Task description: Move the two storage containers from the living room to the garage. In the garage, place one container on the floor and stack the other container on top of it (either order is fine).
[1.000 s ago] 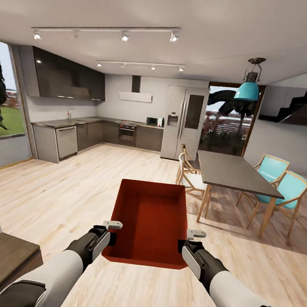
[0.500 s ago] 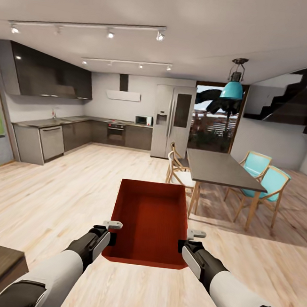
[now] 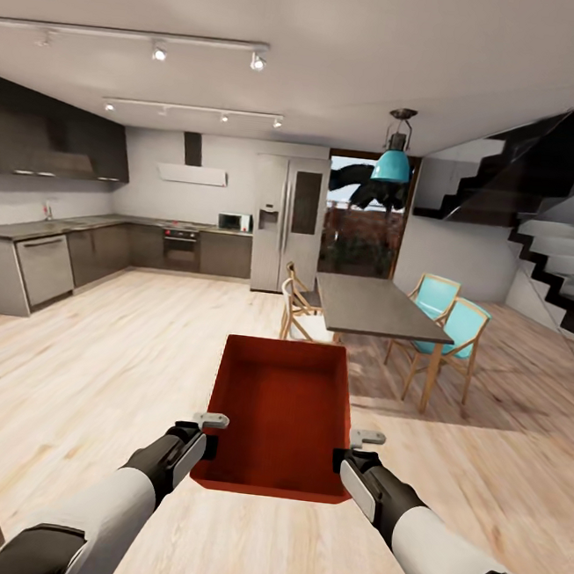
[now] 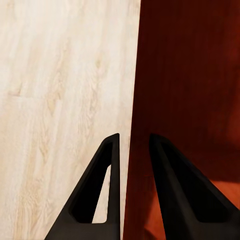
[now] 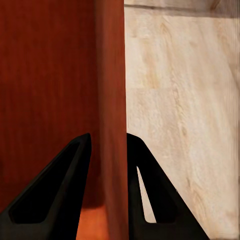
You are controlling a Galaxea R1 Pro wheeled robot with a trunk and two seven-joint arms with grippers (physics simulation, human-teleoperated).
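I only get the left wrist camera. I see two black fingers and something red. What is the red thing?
Observer: It is an open-top bin, empty inside, held out in front of the robot above a wood floor.
Operator: Is the other hand holding it too?
Observer: Yes. The right end effector has the bin's opposite side wall pinched between its fingers.
Operator: What is in front of us?
Observer: A dark table with chairs around it stands ahead, a little to the right.
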